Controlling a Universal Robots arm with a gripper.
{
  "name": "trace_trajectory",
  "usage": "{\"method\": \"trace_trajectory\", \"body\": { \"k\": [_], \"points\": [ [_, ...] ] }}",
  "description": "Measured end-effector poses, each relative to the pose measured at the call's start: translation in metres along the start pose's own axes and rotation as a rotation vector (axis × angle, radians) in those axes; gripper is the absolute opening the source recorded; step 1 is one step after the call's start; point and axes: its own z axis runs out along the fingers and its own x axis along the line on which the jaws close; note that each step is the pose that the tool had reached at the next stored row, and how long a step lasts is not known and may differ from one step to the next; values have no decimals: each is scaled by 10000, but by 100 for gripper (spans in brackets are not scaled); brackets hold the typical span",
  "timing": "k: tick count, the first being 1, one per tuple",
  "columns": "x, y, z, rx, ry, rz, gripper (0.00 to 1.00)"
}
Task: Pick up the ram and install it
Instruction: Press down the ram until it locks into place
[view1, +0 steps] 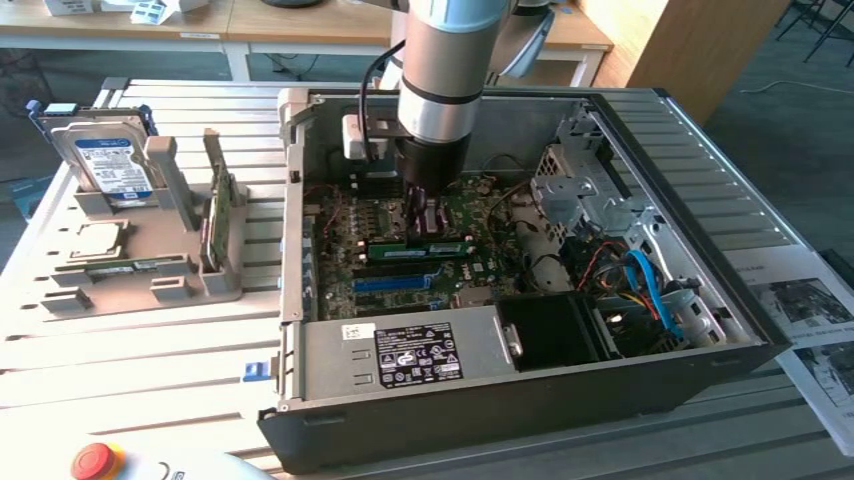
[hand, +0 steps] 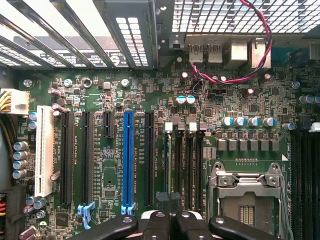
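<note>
1. Looking down from the middle top of the exterior view, we see our gripper (view1: 424, 215) inside the open computer case (view1: 747, 345), low over the green motherboard (view1: 470, 262).
2. Our fingers (hand: 170, 222) are pressed together, tight and narrow. We think a ram (view1: 420, 243) sits on its edge just under them, in the middle of the exterior view. We cannot tell if we hold it or only push on it.
3. A second ram stick (view1: 211, 215) stands in the gray holder (view1: 200, 278) at the left of the exterior view, near the hard drive (view1: 110, 160) and the silver chip (view1: 91, 238).
4. In the wrist view, the long black slots (hand: 189, 167) sit just above our fingertips, low in the middle of the frame.
5. What could go wrong: if the stick is a bit crooked, pushing down may bend it or hurt the slot.
6. If we push only one end, the stick may not click in all the way.
7. The red and black wires (hand: 220, 76) in the upper right of the wrist view look safely away from us.
</note>
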Motion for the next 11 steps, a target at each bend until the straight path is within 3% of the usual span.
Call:
{"method": "trace_trajectory", "body": {
  "k": [11],
  "points": [
    [-4, 0, 1, 0, -1, 0, 10]
  ]
}}
